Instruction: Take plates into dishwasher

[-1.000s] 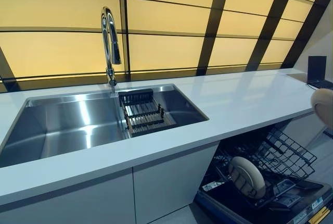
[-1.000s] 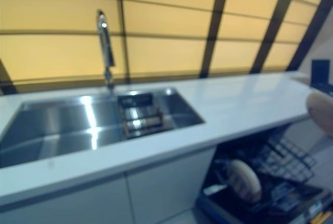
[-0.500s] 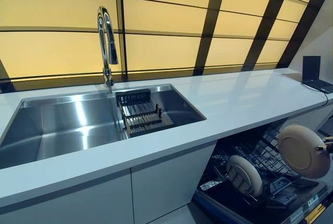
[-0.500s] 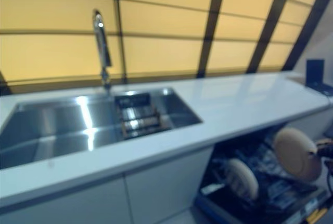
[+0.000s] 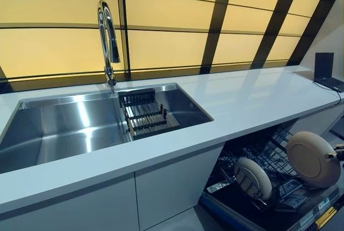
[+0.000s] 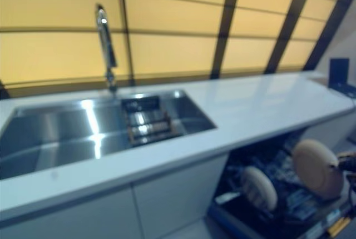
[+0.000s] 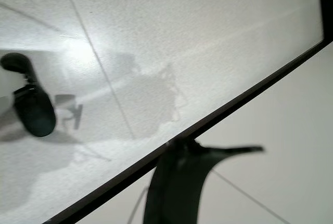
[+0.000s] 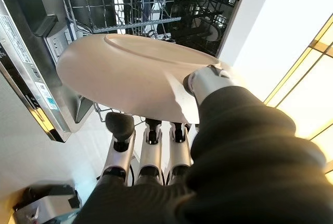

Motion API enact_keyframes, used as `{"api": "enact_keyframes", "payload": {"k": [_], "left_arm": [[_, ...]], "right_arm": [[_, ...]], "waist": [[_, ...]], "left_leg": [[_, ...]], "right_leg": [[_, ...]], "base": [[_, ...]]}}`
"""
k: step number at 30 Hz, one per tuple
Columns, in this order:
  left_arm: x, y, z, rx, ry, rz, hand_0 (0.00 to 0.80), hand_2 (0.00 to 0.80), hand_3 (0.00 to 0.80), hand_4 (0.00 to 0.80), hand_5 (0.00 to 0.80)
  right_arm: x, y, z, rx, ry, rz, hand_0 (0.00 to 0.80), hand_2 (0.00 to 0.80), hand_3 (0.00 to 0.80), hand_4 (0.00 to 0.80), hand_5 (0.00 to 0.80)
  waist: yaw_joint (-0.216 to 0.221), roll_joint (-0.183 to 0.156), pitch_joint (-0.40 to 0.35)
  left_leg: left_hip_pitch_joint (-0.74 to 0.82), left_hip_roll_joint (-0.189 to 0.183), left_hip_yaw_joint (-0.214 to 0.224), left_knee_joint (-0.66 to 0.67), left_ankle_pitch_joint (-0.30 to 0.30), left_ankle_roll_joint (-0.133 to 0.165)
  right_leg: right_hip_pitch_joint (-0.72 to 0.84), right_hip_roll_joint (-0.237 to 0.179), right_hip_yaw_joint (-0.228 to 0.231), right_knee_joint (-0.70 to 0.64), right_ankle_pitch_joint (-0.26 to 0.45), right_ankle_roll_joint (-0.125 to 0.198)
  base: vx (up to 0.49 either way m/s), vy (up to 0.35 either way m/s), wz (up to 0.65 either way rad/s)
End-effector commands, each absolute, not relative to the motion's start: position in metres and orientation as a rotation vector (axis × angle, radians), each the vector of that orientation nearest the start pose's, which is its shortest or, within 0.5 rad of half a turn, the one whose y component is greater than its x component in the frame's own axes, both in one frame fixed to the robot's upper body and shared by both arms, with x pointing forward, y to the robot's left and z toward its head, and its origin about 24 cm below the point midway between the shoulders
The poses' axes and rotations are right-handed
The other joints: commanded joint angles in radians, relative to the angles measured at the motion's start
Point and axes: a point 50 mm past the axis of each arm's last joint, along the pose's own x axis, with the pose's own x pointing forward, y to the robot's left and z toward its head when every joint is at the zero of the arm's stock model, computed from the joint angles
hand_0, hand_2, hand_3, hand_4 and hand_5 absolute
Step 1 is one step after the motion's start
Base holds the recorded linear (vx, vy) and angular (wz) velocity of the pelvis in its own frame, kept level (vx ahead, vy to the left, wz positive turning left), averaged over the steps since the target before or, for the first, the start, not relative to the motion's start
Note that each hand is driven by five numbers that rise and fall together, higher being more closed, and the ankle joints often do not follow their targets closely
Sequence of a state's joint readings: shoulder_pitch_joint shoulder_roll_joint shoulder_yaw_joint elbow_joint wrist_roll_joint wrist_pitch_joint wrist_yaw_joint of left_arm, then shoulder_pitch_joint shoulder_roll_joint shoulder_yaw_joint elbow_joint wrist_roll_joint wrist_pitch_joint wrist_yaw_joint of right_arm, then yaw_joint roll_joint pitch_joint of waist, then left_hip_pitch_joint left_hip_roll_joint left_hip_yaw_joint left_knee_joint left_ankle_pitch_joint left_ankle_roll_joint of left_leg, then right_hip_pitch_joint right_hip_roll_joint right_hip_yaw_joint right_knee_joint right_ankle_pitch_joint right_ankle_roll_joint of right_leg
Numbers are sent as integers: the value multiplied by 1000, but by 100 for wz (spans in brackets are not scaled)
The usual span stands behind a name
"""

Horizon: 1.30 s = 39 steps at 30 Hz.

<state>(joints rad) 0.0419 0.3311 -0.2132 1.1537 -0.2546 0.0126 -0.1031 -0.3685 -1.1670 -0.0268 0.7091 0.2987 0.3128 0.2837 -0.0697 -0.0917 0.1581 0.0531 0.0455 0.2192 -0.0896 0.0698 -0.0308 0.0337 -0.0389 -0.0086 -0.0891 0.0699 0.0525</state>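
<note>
Right hand [image 8: 208,83] nearest: thumb on top of a beige plate [image 5: 313,158], fingers [image 8: 151,153] under its rim, so clamped on the plate. Plate is tilted on edge, held in the air above the open dishwasher's lower rack [image 5: 274,180], not yet in a slot.

Left hand: a dark fingertip shows in the left wrist view against bare floor; fingers are open and empty.

Rack: one beige plate already standing upright in the tines [image 5: 252,177], left of the held one and apart from it.

Farther: white tabletop [image 5: 252,102] bare of plates; steel sink [image 5: 70,129] holds only a small drain rack [image 5: 145,117]. Faucet [image 5: 107,37] behind.

Judgement: one plate loaded, second mid-transfer; remaining is to lower and seat it. No further plates visible.
</note>
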Motion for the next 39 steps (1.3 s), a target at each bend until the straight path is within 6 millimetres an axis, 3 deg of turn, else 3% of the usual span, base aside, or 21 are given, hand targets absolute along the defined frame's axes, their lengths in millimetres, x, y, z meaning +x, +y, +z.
{"api": "enact_keyframes", "payload": {"k": [1, 10, 25, 39], "left_arm": [[90, 257, -152, 111, 1191, 72, 0, 0, 0, 0, 0], [100, 255, -149, 85, 1149, 67, 0, 0, 0, 0, 0], [113, 249, -147, 79, 1113, 45, 0, 0, 0, 0, 0], [120, 244, -146, 66, 1086, 27, 0, 0, 0, 0, 0]], "right_arm": [[268, -433, 195, -647, 338, -442, 800, 800, 800, 800, 800], [287, -417, 217, -660, 260, -442, 800, 800, 800, 800, 800], [299, -404, 222, -691, 223, -423, 800, 800, 800, 800, 800], [297, -405, 222, -756, 244, -434, 800, 800, 800, 800, 800]], "waist": [[11, -3, 20], [9, 38, 80], [-3, 79, 133], [-17, 113, 161]], "left_leg": [[33, -73, -38, 20, -115, 63], [-9, -76, -44, 32, -103, 49], [-43, -73, -39, 39, -92, 29], [-53, -78, -27, 41, -89, 19]], "right_leg": [[-38, 14, -60, 11, 25, 51], [-68, 6, -74, 17, 19, 42], [-97, -4, -101, 23, 10, 31], [-116, -11, -106, 33, 3, 25]], "base": [[-69, -61, 1], [-41, -35, 1], [-1, -22, 5], [0, 0, 0]]}}
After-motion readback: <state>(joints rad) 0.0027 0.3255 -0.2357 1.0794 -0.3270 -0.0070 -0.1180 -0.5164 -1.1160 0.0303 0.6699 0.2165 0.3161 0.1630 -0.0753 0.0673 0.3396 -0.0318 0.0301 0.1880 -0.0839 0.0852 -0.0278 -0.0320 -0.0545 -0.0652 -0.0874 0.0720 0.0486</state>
